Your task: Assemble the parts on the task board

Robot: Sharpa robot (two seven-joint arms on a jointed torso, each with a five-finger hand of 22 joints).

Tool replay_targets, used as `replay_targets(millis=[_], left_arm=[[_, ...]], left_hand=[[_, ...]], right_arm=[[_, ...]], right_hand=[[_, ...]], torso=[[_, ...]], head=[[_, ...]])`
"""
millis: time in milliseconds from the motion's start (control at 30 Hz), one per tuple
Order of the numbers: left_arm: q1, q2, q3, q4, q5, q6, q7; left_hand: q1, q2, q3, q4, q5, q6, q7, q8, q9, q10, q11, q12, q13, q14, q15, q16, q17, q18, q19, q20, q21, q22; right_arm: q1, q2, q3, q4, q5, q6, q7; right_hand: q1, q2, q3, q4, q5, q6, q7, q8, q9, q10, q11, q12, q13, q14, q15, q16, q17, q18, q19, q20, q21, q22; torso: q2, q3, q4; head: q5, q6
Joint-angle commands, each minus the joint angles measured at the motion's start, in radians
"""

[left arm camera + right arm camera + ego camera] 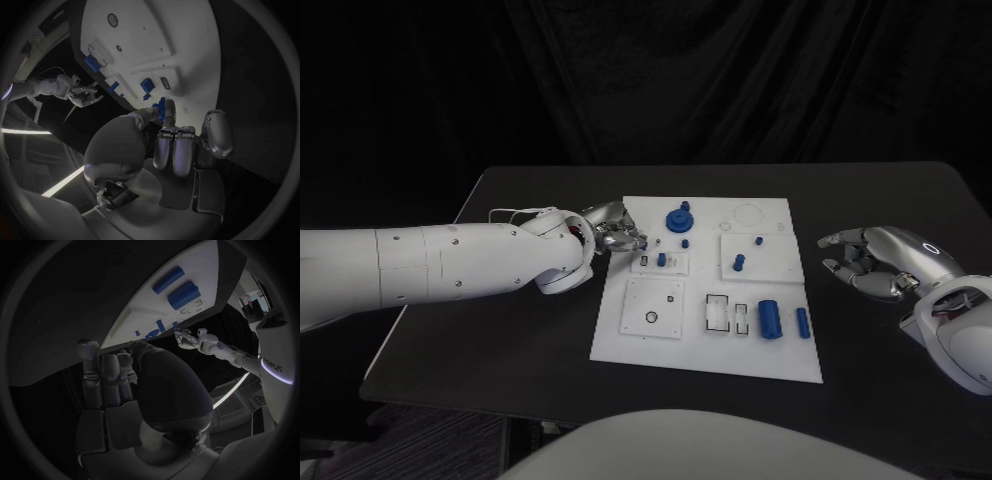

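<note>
- At the board's left edge, the left hand [610,232] reaches in from the table side, fingertips bunched over the plate; the left wrist view shows a small blue part [162,107] pinched between its thumb and a finger.
- Just beside those fingertips sits a small raised white block [661,262] with one little blue piece standing in it.
- Right of the board, the right hand [877,262] hovers above the black table [516,340], well apart from the plate, fingers curled loosely and spread, holding nothing.
- Under both hands' reach lies the white task board [711,360], flat in the middle of the table.
- Near its far edge stands a blue knob-shaped part [681,217] on a round base.
- Toward the middle right, a square white plate [762,258] carries two short blue pegs.
- Along the near side lie a square plate with a dark ring [653,317], a slotted frame, a thick blue cylinder [769,319] and a thinner blue rod [802,321], side by side but apart.
</note>
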Motion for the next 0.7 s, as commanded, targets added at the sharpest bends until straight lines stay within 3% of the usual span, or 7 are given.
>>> replay_targets(millis=[33,700], left_arm=[[-0.004,0.001,0.001,0.0,0.009,-0.001,0.012],[-0.016,-0.003,0.001,0.011,0.017,0.058,-0.024]], left_hand=[[-0.009,0.006,0.045,-0.04,-0.011,0.002,-0.008,0.005,0.001,0.104,-0.008,0.004,0.263,0.104,-0.008,-0.005,0.263,0.008,0.004,-0.002,0.004,0.161],[-0.012,0.009,0.042,-0.034,-0.029,0.002,-0.009,0.006,0.0,0.104,-0.008,0.004,0.263,0.104,-0.008,-0.005,0.263,0.008,0.003,-0.002,0.001,0.16]], right_arm=[[-0.002,-0.002,0.001,0.003,-0.003,-0.014,-0.007],[-0.002,-0.001,0.001,0.002,-0.003,-0.012,-0.007]], right_hand=[[-0.003,-0.008,0.006,-0.001,0.005,0.006,0.001,0.005,-0.001,-0.01,0.0,-0.004,-0.001,-0.005,-0.001,-0.005,-0.001,0.019,-0.005,0.001,-0.003,0.069],[-0.003,-0.008,0.007,-0.002,0.006,0.007,0.001,0.004,-0.002,-0.009,0.0,-0.004,0.0,-0.004,-0.001,-0.005,0.0,0.019,-0.005,0.001,-0.003,0.069]], torso=[[0.0,-0.0003,0.0004],[0.0,-0.0003,0.0004]], head=[[0.001,0.0],[0.004,0.0]])
